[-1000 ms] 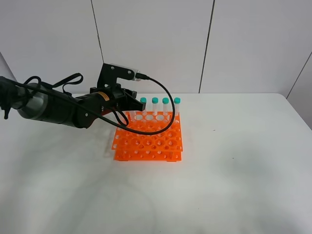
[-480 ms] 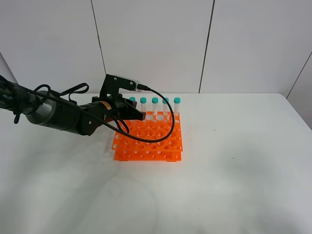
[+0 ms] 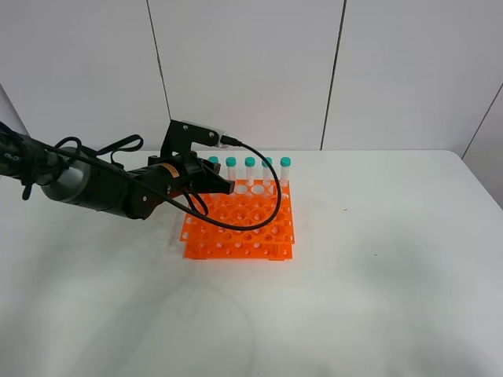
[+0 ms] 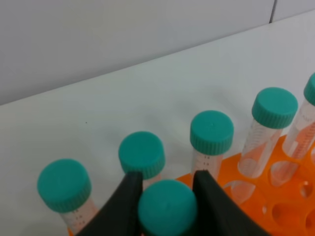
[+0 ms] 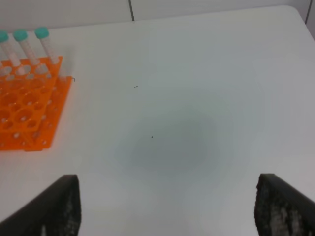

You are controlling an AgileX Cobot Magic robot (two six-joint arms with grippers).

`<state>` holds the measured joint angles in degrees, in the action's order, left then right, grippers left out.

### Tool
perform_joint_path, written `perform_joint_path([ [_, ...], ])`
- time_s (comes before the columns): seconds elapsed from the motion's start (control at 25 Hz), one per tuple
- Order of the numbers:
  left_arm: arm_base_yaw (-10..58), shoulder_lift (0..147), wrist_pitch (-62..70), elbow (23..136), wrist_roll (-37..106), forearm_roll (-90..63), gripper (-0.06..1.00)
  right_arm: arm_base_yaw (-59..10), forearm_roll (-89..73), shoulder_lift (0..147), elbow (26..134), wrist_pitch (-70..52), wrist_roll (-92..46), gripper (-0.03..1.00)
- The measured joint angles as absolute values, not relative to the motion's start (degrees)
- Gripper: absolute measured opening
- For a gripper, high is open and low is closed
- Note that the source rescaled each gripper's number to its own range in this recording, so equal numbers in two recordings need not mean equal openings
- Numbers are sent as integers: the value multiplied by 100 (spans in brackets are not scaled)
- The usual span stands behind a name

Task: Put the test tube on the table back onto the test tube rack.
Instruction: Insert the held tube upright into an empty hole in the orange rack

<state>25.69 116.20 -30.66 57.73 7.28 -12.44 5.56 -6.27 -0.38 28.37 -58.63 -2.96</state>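
The orange test tube rack (image 3: pixel 240 224) stands on the white table (image 3: pixel 377 275), with several teal-capped tubes (image 3: pixel 250 161) upright along its back row. My left gripper (image 3: pixel 223 187) hovers over the rack's back-left corner. In the left wrist view its black fingers (image 4: pixel 127 196) press on both sides of the teal cap of a test tube (image 4: pixel 167 209), just in front of the back-row tubes (image 4: pixel 211 132). The tube's body is hidden. My right gripper (image 5: pixel 167 196) is open and empty over bare table, to the right of the rack (image 5: pixel 24 113).
The left arm's black cable (image 3: pixel 271 169) loops over the back-row tubes. A white panelled wall (image 3: pixel 251 71) rises behind the table's far edge. Bare tabletop lies to the right and in front of the rack.
Over the last second my left gripper moved slightly down and forward over the rack, uncovering the leftmost back-row cap. In the last half second it has hardly moved.
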Motion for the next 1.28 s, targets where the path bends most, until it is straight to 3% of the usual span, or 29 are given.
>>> perform_joint_path([
  [1.28,2569,11620,-3072,5772,706,-1034,1,556,-627,-38,2837,-5863,-296,93],
])
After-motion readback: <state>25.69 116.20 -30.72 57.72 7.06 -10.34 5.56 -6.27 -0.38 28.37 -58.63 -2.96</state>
